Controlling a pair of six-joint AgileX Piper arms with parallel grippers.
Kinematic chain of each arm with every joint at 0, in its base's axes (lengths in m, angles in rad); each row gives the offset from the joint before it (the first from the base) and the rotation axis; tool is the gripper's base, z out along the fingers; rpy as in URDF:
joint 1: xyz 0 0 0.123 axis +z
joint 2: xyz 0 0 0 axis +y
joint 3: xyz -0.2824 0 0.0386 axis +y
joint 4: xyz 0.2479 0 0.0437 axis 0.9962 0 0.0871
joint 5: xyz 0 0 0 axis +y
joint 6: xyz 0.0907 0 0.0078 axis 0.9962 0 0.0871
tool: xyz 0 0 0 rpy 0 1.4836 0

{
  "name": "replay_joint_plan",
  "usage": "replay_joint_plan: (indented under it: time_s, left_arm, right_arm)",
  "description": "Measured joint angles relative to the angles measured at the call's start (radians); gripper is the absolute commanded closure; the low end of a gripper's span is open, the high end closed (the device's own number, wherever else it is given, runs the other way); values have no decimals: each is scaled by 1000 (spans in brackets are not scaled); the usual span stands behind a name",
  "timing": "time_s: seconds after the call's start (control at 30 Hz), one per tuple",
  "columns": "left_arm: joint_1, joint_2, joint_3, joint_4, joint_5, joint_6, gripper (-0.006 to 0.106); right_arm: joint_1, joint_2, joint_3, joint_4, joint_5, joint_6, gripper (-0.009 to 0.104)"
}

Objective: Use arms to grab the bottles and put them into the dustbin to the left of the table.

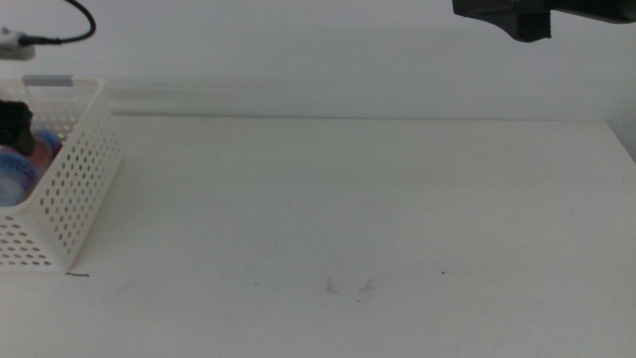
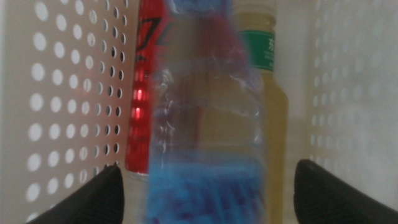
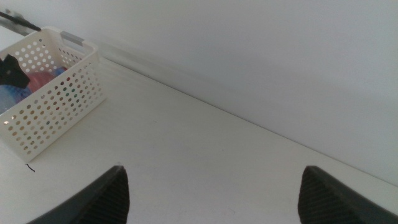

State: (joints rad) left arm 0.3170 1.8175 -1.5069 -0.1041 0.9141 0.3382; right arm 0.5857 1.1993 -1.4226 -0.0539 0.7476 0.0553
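White perforated plastic: the dustbin (image 1: 75, 184) stands at the left end of the table (image 1: 378, 219), its grey-stripped rim toward the far side. Contents, as the left wrist view shows them: a red drink can (image 2: 146, 81), a clear water bottle (image 2: 205, 124) with a blue cap nearest the camera, and a yellow-liquid bottle (image 2: 273, 118) with a green neck band, the water bottle above the other two and overlapping them within the basket walls. The left hand (image 2: 205, 193) is inside the dustbin directly over the water bottle, its two dark jaws spread wide on either side of it and touching nothing that can be seen; in the middle view it shows only as a dark shape (image 1: 15, 121) at the basket's mouth. The right hand (image 3: 214, 193) hangs high over the right part of the table, jaws likewise spread and holding nothing; its arm (image 1: 537, 15) crosses the upper right corner of the middle view. No bottle remains on the tabletop, which bears only faint scuff marks, so the task reads as finished or all but finished. Handling notes, as judgement: the water bottle is thin-walled, light and yielding, best taken across its mid-body; the can is stiff but smooth and liable to slip or roll; the yellow bottle looks fuller, hence heavier, and suits a grip on the body just below its shoulder.
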Motion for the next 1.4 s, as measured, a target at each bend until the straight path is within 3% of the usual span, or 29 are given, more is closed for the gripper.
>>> replay_joint_plan:
  time_s: [0.23,0.4,0.7,1.27,1.4]
  left_arm:
    - [-81,-199,51,38,37,-61,7]
    - [-231,-476,202,104,-83,-180,7]
    - [-485,-835,396,104,-272,-248,7]
    - [-505,-969,405,116,-295,-256,7]
    - [-505,-1055,530,57,-436,-256,7]
  right_arm:
    - [0,0,0,0,0,0,6]
    - [0,0,0,0,0,0,6]
    - [0,0,0,0,0,0,6]
    - [-9,-12,30,4,-15,0,6]
    - [-94,-103,207,14,-148,0,6]
